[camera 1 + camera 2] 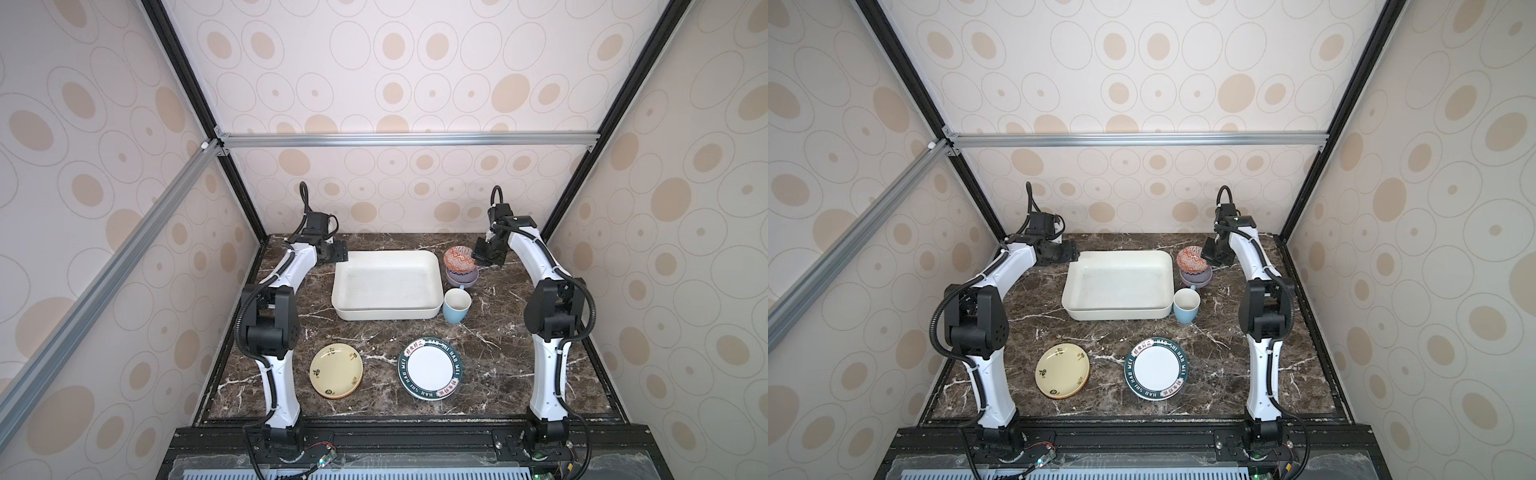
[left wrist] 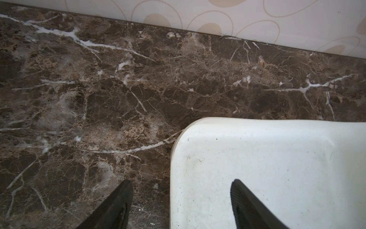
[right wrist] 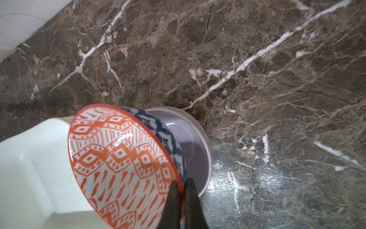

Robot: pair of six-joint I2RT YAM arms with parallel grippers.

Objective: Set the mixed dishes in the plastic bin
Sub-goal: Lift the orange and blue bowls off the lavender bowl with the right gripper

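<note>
A red-patterned bowl (image 1: 1188, 259) is held tilted at its rim by the right gripper (image 1: 1207, 257), over a lilac bowl (image 1: 1197, 280) just beside the white plastic bin (image 1: 1117, 286). A light blue mug (image 1: 1185, 313) is stood upright nearby; a pale yellow plate (image 1: 1062, 370) and a green-rimmed plate (image 1: 1156, 368) are laid in front.

Robot laboratory test cell, staged as a domestic counter. An enclosure of black posts (image 1: 187, 70) and aluminium bars (image 1: 407, 139) carries wall panels (image 1: 374, 62) printed with beige ovals. A marble-patterned table (image 1: 498, 374) fills its floor. Two white-and-black arms, left (image 1: 274, 324) and right (image 1: 548, 316), are mounted on a black rail (image 1: 415, 440) along the near edge, cables exposed. A plastic bin (image 1: 386, 311) and a light blue mug (image 1: 455, 316) serve as household props.
</note>
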